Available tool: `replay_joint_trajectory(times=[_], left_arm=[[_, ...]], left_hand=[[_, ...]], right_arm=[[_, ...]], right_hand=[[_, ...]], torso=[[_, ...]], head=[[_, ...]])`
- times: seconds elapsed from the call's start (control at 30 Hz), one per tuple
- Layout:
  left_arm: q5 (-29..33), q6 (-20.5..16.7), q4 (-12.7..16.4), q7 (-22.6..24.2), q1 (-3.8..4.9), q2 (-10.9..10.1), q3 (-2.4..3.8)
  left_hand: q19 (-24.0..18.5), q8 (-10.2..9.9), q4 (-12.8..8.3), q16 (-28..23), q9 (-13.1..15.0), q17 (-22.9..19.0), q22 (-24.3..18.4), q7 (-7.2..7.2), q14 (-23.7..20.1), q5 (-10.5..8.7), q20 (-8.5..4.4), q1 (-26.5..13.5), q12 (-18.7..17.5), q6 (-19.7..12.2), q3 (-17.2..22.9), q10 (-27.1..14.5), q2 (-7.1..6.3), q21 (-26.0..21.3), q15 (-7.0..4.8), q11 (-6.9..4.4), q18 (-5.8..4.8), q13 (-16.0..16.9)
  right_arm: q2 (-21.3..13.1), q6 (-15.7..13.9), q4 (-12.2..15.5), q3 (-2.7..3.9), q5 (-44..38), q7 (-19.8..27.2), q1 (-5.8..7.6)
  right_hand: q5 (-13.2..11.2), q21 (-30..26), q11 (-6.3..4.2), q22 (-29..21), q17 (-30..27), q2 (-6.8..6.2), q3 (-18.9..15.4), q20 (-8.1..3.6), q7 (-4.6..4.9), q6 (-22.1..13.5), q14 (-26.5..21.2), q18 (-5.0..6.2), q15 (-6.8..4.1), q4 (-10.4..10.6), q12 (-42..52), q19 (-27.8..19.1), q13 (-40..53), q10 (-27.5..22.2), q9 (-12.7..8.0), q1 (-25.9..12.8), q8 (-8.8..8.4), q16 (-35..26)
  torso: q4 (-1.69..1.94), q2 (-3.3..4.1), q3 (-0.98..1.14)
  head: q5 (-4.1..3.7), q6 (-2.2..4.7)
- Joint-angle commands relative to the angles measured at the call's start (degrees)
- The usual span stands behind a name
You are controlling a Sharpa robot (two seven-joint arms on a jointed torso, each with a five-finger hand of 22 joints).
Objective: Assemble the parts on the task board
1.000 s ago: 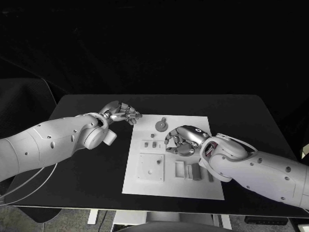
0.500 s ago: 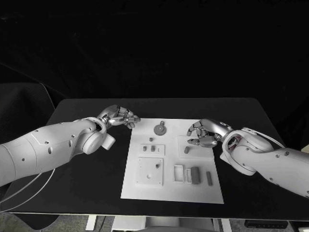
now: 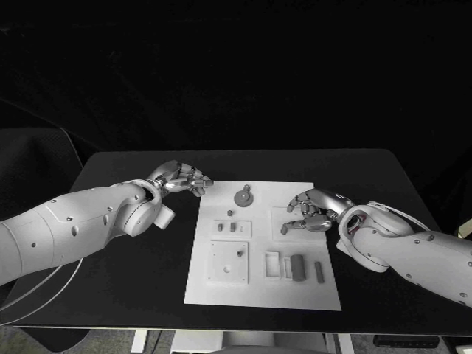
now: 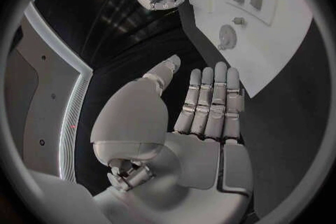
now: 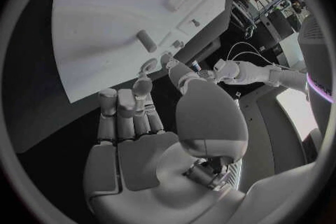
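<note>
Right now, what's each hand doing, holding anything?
Left hand: open, fingers straight, holding nothing, beside the task board.
Right hand: open, nothing in its palm, over the board's right side.

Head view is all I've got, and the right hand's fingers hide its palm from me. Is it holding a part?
Observer: No. In the right wrist view the right hand has a bare palm, with nothing between its fingers.
Operator: Anything lying just beyond those fingers?
Observer: A small cylindrical part lies on the task board, apart from the fingertips.
Operator: And the left hand?
Observer: The left wrist view shows the left hand with an empty palm and its fingers straight, side by side, over the black table beside the board's edge.
</note>
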Motion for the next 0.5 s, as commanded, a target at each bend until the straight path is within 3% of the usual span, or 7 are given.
replay_joint_trajectory(times=[0.03,0.2,0.5], left_arm=[[0.23,-0.04,0.08,0.92,0.03,0.08,0.03],[0.23,0.02,0.01,0.89,0.03,0.03,0.03],[0.23,0.15,-0.03,0.91,0.02,0.15,0.02]], left_hand=[[-0.22,-0.18,-0.02,-0.37,0.07,-0.05,0.08,-0.18,-0.48,-0.11,0.04,-0.32,-0.25,-0.19,-0.38,-0.43,0.16,-0.29,0.07,-0.12,0.43,0.06],[-0.22,-0.18,-0.02,-0.39,0.07,-0.06,0.08,-0.18,-0.49,-0.11,0.04,-0.32,-0.26,-0.19,-0.38,-0.42,0.16,-0.29,0.07,-0.12,0.43,0.06],[-0.22,-0.17,-0.03,-0.43,0.08,-0.07,0.09,-0.19,-0.49,-0.11,0.04,-0.3,-0.28,-0.18,-0.38,-0.41,0.15,-0.3,0.08,-0.12,0.43,0.07]], right_arm=[[0.41,2.37,-0.77,0.0,-1.02,0.67,-0.32],[0.78,3.33,-0.99,-0.16,-1.41,0.93,-0.9],[2.13,3.03,-2.37,-0.4,-1.93,1.34,-1.7]], right_hand=[[0.2,6.79,0.16,-0.13,0.12,-0.63,-0.63,-0.02,2.16,-4.46,-0.86,0.56,0.11,-0.01,-0.34,-0.65,-0.04,-1.08,-0.57,-0.53,-0.46,-0.16],[0.1,6.83,0.54,-0.14,0.21,-0.91,-1.7,0.02,2.25,-6.66,-1.74,0.47,0.37,0.04,-0.24,-0.9,0.01,-2.23,-1.1,-1.2,-0.38,-0.17],[0.18,6.97,0.6,-0.08,0.34,-0.06,-2.01,-0.03,2.16,-5.99,-1.97,0.51,0.44,-0.19,0.14,-0.94,0.17,-2.5,-0.94,-0.78,0.49,0.04]], torso=[[0.09,0.05,-0.07],[0.04,0.01,-0.1],[0.01,-0.04,-0.17]], head=[[0.11,-0.2],[0.26,-0.37],[0.3,-0.49]])
